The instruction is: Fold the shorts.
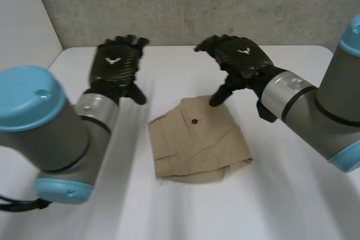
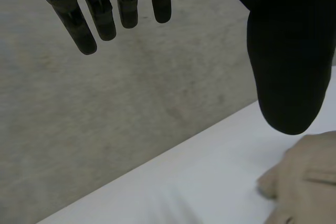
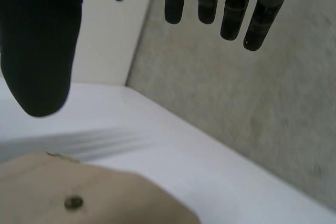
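Plainly, the fingers (image 2: 79, 32) of the left hand (image 1: 115, 63) hang straight and apart, holding nothing. The right hand (image 1: 239, 57) shows its fingers (image 3: 173, 3) likewise apart and empty (its thumb hovers near the cloth's far edge). Between the hands the shorts (image 1: 197, 139) lie as a compact folded packet on the counter (image 1: 292, 195), pocket button (image 1: 194, 121) up. The fold looks finished, so the best close is to lower both hands to its sides and straighten it without snagging the bulging near edge.
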Controlling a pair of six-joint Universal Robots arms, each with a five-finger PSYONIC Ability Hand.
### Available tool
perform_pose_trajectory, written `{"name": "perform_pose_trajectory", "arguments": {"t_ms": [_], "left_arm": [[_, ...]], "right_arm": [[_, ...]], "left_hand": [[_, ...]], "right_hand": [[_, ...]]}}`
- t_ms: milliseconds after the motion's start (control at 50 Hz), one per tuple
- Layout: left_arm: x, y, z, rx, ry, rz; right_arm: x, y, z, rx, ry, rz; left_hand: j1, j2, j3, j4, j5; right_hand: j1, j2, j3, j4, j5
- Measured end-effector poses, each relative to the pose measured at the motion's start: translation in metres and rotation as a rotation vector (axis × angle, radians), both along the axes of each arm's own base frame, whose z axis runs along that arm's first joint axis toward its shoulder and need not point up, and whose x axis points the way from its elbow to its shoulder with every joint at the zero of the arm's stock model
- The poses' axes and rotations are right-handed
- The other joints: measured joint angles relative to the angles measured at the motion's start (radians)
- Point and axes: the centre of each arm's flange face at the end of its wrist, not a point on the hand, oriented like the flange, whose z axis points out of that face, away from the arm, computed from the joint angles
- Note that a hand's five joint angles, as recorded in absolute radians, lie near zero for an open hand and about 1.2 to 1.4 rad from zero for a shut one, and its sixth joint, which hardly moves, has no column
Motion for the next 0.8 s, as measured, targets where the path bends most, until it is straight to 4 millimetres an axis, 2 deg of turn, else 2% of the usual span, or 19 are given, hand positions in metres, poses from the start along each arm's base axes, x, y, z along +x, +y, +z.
{"name": "perform_pose_trajectory", "arguments": {"t_ms": [100, 140, 160, 280, 440, 640, 680, 760, 780, 800], "left_arm": [[-0.027, 0.008, -0.017, 0.055, -0.029, -0.069], [-0.035, 0.011, -0.028, 0.097, -0.046, -0.087], [-0.04, 0.013, -0.04, 0.153, -0.06, -0.1], [-0.042, 0.016, -0.074, 0.343, -0.083, -0.093], [-0.034, 0.018, -0.101, 0.499, -0.137, -0.063], [-0.03, 0.016, -0.101, 0.512, -0.15, -0.058], [-0.031, 0.017, -0.098, 0.507, -0.146, -0.061], [-0.031, 0.018, -0.083, 0.477, -0.122, -0.075], [-0.031, 0.018, -0.073, 0.46, -0.108, -0.079], [-0.031, 0.018, -0.073, 0.46, -0.108, -0.079]], "right_arm": [[-0.007, -0.009, -0.024, 0.084, 0.071, -0.035], [-0.007, -0.012, -0.036, 0.106, 0.107, -0.034], [-0.005, -0.014, -0.049, 0.128, 0.141, -0.028], [0.0, -0.02, -0.087, 0.202, 0.218, -0.004], [-0.002, -0.021, -0.115, 0.259, 0.355, 0.004], [-0.012, -0.023, -0.113, 0.206, 0.49, -0.048], [-0.012, -0.023, -0.108, 0.189, 0.488, -0.056], [-0.013, -0.023, -0.086, 0.128, 0.452, -0.082], [-0.014, -0.023, -0.077, 0.099, 0.431, -0.097], [-0.014, -0.023, -0.077, 0.099, 0.431, -0.097]], "left_hand": [[0.0, 0.0, 0.0, 0.0, 0.0], [0.0, 0.0, 0.0, 0.0, 0.0], [0.0, 0.0, 0.0, 0.0, 0.0], [0.0, 0.0, 0.0, 0.0, 0.0], [0.0, 0.0, 0.0, 0.0, 0.0], [0.0, 0.0, 0.0, 0.0, 0.0], [0.0, 0.0, 0.0, 0.0, 0.0], [0.0, 0.0, 0.0, 0.0, 0.0], [0.0, 0.0, 0.0, 0.0, 0.0], [0.0, 0.0, 0.0, 0.0, 0.0]], "right_hand": [[0.0, 0.0, 0.0, 0.0, 0.0], [0.0, 0.0, 0.0, 0.0, 0.0], [0.0, 0.0, 0.0, 0.0, 0.0], [0.0, 0.0, 0.0, 0.0, 0.0], [-0.018, 0.0, 0.0, 0.0, 0.0], [-0.049, 0.0, -0.014, 0.0, 0.0], [-0.049, 0.0, -0.014, 0.0, 0.0], [-0.049, 0.0, -0.014, 0.0, 0.0], [-0.049, 0.0, -0.014, 0.0, 0.0], [-0.049, 0.0, -0.014, 0.0, 0.0]]}}
